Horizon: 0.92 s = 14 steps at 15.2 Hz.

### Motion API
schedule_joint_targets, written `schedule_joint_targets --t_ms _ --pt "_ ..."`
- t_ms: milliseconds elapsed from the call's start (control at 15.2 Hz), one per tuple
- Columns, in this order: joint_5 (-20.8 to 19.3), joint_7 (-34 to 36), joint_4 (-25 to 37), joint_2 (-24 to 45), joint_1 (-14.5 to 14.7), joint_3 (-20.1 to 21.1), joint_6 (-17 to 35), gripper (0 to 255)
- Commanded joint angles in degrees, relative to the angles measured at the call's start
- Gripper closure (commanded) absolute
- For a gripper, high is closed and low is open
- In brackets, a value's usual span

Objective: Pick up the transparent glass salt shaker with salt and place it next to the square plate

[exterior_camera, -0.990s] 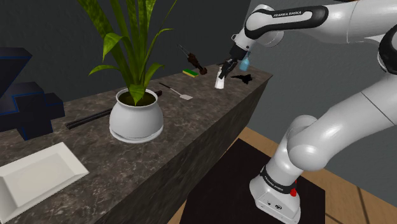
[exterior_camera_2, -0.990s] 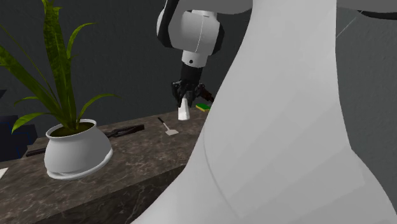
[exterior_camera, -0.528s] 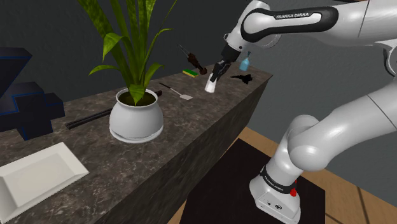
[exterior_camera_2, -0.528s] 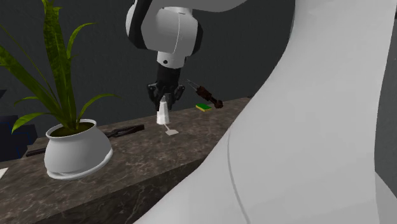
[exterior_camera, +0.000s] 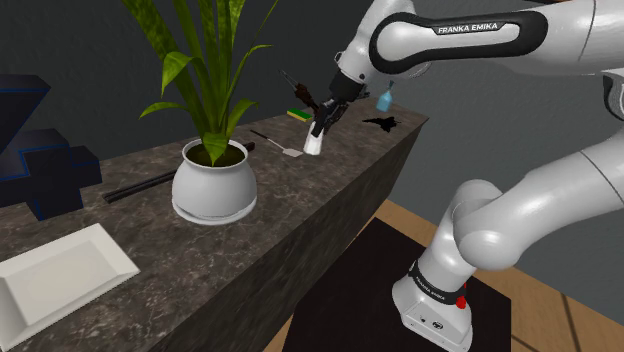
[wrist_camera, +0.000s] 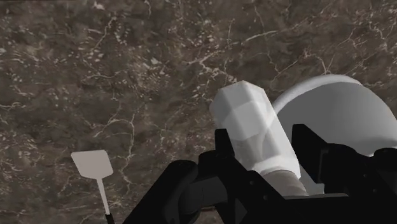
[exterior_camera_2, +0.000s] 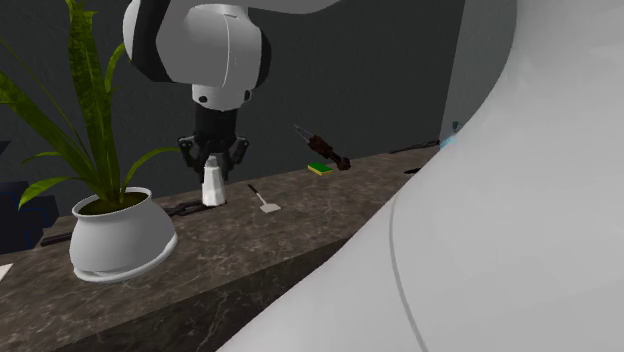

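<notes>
- I see the all-black two-finger gripper (exterior_camera: 321,124) in the air above the dark veined stone counter (exterior_camera: 300,235). Its fingers (wrist_camera: 312,146) pinch the pale faceted salt shaker (wrist_camera: 253,127) between them.
- The shaker is held by its upper end. Most of its body hangs out beyond the fingertips, clear of the counter and a little tilted.
- First risk, as I judge it: the shaker slips or swings. The fingers grip only one end, so a quick turn of the wrist could twist it loose.
- Second risk: a knock on the way. The round white plant pot (exterior_camera: 213,185) with long green leaves sits just past the fingertips to one side. The flat white square plate (exterior_camera: 55,275) lies well beyond that pot, so a low path could clip the pot or brush the leaves.
- Third risk: a bad set-down. Lowered while tilted, the shaker could land on an edge and topple, or end up on the plate rather than beside it.
- A small white spatula with a thin dark handle (wrist_camera: 92,167) lies on the counter off to the other side of the fingers. I think it is out of the way.
- The shaker looks white-grey and slightly see-through, with flat sides and a wider free end. Near the fingers it turns a duller grey, perhaps the cap. I cannot tell if there is salt inside.
</notes>
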Motion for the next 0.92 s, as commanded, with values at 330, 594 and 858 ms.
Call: schedule_joint_targets --t_ms 330,594,858 --pt "2.37 10.67 0.06 1.10 3.65 8.89 1.87 255" --pt "3.33 16.49 1.83 3.45 5.52 13.68 2.90 255" --pt "3.70 22.35 4.66 6.74 7.04 18.38 3.80 255"
